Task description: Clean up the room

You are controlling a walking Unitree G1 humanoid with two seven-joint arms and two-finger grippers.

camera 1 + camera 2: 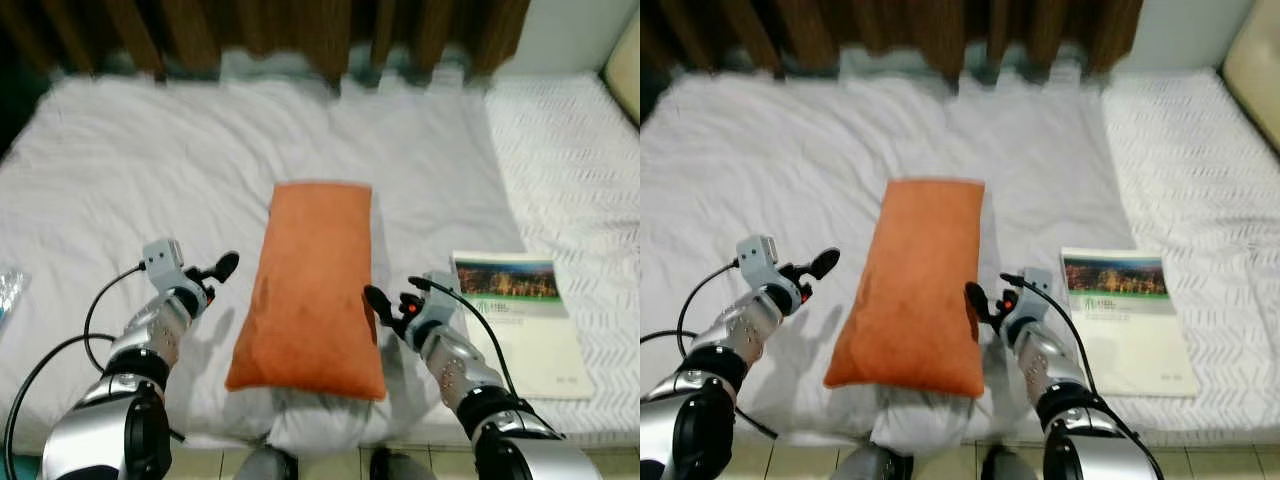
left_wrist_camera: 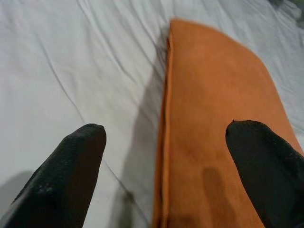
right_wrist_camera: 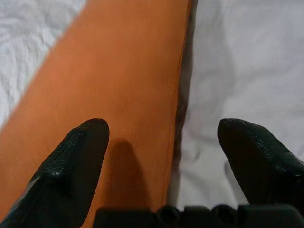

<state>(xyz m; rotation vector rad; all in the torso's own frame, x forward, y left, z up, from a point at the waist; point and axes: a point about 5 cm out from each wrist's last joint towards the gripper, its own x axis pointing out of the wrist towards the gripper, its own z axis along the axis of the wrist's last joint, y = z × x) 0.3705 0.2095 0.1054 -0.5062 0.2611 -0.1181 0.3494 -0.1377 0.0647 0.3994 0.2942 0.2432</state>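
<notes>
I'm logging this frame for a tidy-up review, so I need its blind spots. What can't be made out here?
- Booklet text: too small to read in the left eye view.
- Shiny object on the bed's left side: cut off by the picture edge, so its kind is unclear.
- Underside of the orange pillow: hidden by the pillow itself.
- Left gripper and right gripper: open astride the pillow's edges; contact unclear.
</notes>
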